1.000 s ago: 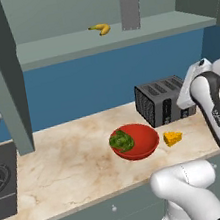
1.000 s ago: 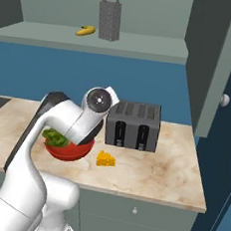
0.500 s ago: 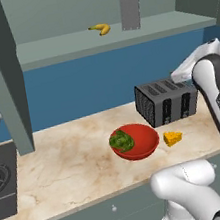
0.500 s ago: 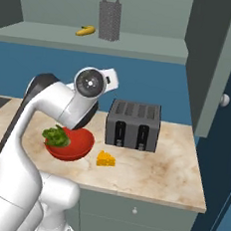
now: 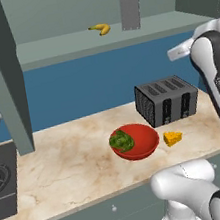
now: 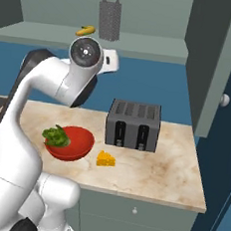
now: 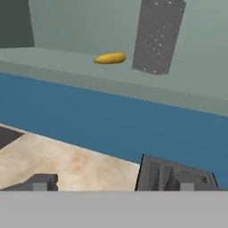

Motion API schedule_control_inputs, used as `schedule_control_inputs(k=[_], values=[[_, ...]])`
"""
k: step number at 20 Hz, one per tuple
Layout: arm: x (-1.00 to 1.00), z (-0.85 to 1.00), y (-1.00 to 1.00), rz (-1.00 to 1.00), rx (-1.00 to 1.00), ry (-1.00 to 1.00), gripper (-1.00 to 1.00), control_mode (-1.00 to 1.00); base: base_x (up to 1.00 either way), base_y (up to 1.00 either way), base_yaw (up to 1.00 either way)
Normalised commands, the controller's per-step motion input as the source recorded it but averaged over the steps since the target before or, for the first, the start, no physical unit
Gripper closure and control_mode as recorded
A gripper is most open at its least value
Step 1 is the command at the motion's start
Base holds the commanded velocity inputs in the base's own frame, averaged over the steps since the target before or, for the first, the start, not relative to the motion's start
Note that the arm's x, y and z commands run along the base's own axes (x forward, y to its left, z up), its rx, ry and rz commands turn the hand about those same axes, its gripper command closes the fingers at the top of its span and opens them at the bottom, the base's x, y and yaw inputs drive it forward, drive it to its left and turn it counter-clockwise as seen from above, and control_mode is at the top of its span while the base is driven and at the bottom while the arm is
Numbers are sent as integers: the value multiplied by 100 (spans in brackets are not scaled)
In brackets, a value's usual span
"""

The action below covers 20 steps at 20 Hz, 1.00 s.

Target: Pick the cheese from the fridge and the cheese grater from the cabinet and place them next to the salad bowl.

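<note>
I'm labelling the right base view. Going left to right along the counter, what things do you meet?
Salad bowl → cheese → toaster.

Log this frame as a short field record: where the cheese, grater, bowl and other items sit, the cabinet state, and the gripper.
cheese: small yellow-orange cheese wedge on the marble counter, just beside the bowl
bowl: shallow red salad bowl holding green leaves
grater: grey metal cheese grater upright on the shelf
cabinet: grey-green wall cabinet, door open
other: yellow banana on the shelf; dark slotted toaster behind the cheese
gripper: two-finger gripper open, holding nothing, facing the shelf
</note>
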Motion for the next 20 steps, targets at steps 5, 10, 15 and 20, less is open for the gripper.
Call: schedule_control_inputs(k=[5,10,15,20], values=[[7,4,-1,0,1,9,-100,-100,0,0,0],[10,10,0,0,13,-1,-100,-100,0,0,0],[42,19,0,0,16,-2,-100,-100,0,0,0],[40,7,12,0,1,-6,-100,-100,0,0,0]])
